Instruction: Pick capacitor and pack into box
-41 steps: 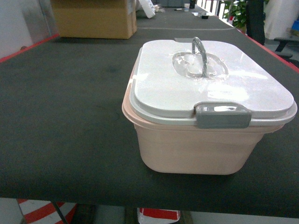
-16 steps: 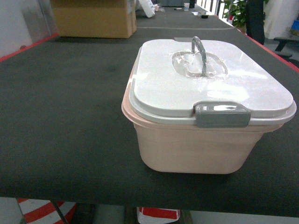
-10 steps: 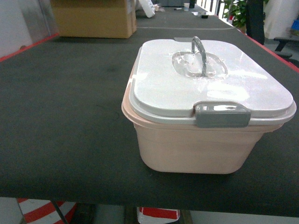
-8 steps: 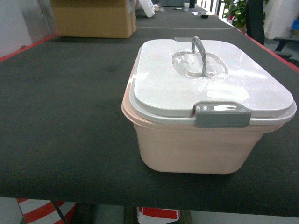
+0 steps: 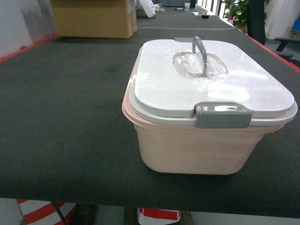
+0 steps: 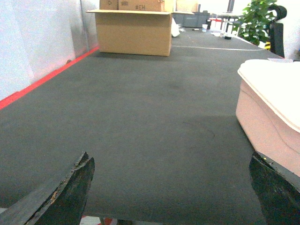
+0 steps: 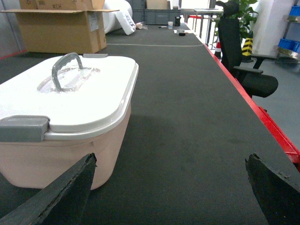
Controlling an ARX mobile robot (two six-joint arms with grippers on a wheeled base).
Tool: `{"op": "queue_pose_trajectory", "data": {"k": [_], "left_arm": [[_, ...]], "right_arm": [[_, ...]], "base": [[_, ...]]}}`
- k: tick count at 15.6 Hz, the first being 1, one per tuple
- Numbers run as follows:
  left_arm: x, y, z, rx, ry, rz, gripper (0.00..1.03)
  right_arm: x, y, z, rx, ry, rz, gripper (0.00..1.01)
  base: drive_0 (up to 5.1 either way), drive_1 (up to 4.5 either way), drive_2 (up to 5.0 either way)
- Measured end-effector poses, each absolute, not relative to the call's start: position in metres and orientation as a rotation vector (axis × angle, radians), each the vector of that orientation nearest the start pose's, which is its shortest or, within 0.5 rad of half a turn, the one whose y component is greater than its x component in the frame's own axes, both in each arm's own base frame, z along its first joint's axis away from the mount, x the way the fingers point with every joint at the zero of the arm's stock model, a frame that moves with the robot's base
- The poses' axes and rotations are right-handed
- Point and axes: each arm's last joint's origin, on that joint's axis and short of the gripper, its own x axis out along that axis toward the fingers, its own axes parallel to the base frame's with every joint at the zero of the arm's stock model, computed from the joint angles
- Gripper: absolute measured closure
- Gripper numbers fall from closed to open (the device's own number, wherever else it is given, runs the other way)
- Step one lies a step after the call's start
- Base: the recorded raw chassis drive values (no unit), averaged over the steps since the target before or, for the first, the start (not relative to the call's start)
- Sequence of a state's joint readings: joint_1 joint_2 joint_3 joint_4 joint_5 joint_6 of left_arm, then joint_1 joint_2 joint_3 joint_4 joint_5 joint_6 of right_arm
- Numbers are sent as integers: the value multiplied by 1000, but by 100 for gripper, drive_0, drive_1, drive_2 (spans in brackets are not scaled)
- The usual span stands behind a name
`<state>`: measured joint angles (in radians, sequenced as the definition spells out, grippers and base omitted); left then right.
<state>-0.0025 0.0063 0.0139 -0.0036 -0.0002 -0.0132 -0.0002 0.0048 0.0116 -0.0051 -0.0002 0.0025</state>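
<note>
Box [image 5: 197, 150] sits lidded on the table [image 5: 65, 117]. Left gripper [image 6: 173, 187] and right gripper [image 7: 171, 190] both spread wide, holding nothing.

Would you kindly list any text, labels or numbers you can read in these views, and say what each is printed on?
"#EH": dark print on the cardboard carton, top flap, left wrist view; the reading is uncertain.
Pale label on the carton's side, right wrist view: too small to read.
The box and its white lid: no text visible.
</note>
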Motion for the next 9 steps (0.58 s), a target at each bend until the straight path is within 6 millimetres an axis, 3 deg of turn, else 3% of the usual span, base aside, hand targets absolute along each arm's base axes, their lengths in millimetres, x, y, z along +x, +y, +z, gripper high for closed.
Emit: {"op": "queue_pose_trajectory", "data": {"k": [9], "left_arm": [[97,0,167,-13,-4,-2,5]], "right_arm": [[97,0,167,3,-2,0,3]], "base": [[0,0,0]]}}
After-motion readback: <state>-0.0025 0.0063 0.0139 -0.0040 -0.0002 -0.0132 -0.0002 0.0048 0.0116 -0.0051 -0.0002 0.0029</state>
